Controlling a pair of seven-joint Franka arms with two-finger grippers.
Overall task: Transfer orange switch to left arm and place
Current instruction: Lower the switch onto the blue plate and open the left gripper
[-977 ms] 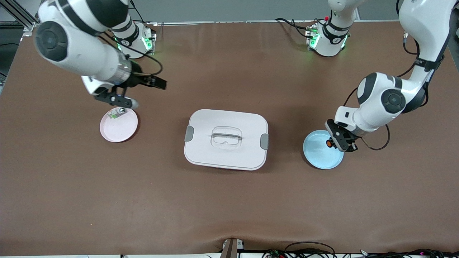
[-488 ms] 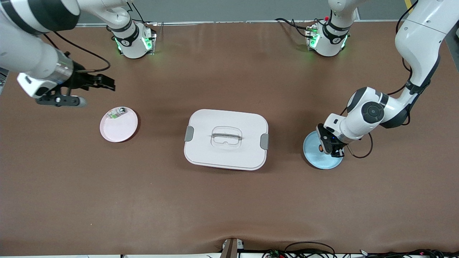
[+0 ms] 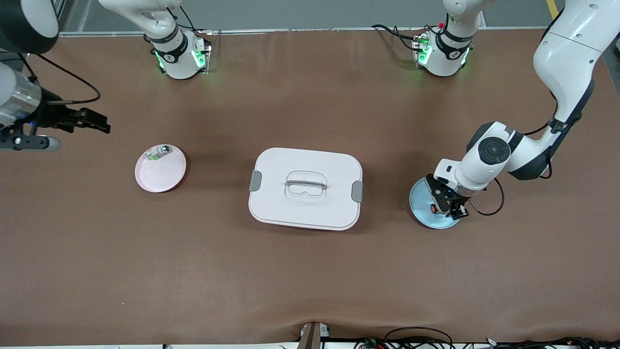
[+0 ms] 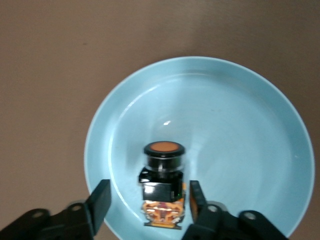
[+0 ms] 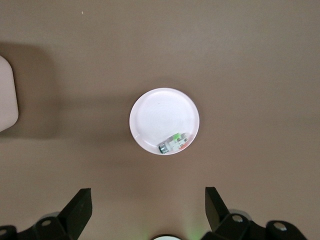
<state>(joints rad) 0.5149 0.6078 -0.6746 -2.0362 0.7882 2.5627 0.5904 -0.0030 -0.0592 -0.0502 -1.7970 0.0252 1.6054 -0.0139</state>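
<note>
Across the brown tabletop [image 3: 310,271] you have two white arms, one box, two plates and two small parts. Both arms rise from bases along the table's top edge: the right arm [image 3: 160,29] swings out past the table edge at its own end, and the left arm [image 3: 564,63] bends down over its end of the table. At the table's middle you see the single white box [image 3: 305,188], lid on, with one grey clasp at each short side and a clear handle on top. Of the two plates, the pink plate [image 3: 162,172] lies toward the right arm's end, well apart from the box, and the blue plate [image 3: 426,206] lies toward the left arm's end, near the box but not touching it. Your left gripper [image 4: 147,202] is low over the blue plate, its two fingers spread a little wider than the part and standing on either side of it without touching. Your right gripper [image 5: 147,205] hangs high, above the tabletop at its end, fingers spread wide and holding nothing. Smallest come the two parts: the orange switch [image 4: 163,187] rests on the blue plate between the left fingers, and a whitish-green part [image 5: 173,143] lies near the pink plate's rim.
</note>
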